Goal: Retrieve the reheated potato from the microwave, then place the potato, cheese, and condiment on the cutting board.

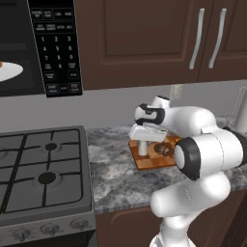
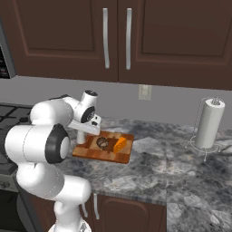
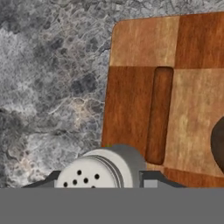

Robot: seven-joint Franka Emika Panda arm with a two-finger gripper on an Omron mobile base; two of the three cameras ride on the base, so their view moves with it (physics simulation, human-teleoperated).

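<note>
My gripper (image 1: pixel 143 150) is shut on the condiment (image 1: pixel 143 146), an off-white shaker held upright at the left end of the cutting board (image 1: pixel 146 163). From the hand view, the condiment's (image 3: pixel 98 170) perforated cap sits between my fingers, over the corner of the cutting board (image 3: pixel 192 87). The potato (image 2: pixel 103 143) lies mid-board, with the orange cheese (image 2: pixel 120 144) wedge beside it on the right. The potato's (image 3: pixel 219 144) dark edge shows at the right of the hand view. The microwave (image 1: pixel 55 46) is closed at upper left, its white turntable (image 1: pixel 9 71) showing.
A gas stove (image 1: pixel 43 169) borders the counter on the left. A paper towel roll (image 2: pixel 209 123) on a wire stand is far right on the marble counter (image 2: pixel 172 167). Dark wood cabinets (image 2: pixel 118 36) hang above.
</note>
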